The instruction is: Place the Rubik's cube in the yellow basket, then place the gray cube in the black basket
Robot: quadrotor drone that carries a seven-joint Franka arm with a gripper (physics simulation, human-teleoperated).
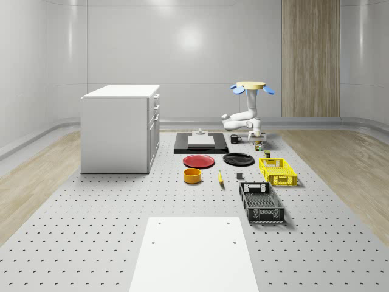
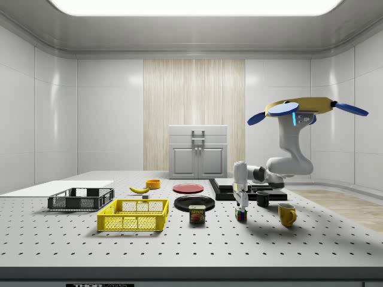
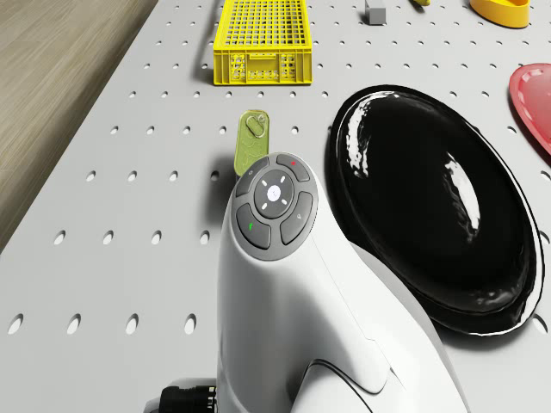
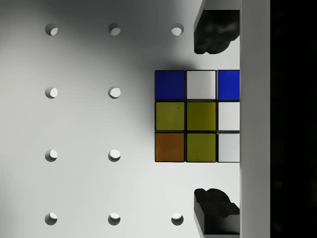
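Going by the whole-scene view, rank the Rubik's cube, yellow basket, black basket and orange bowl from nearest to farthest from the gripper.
1. Rubik's cube, directly under the gripper.
2. Yellow basket, just in front, toward the camera.
3. Black basket, farther forward, past the yellow one.
4. Orange bowl, off toward the view's left; nearly level with the black basket, so this order is tentative.

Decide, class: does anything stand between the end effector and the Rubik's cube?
Nothing visible. The end effector hangs right above the Rubik's cube, one finger on either side, apart from it.
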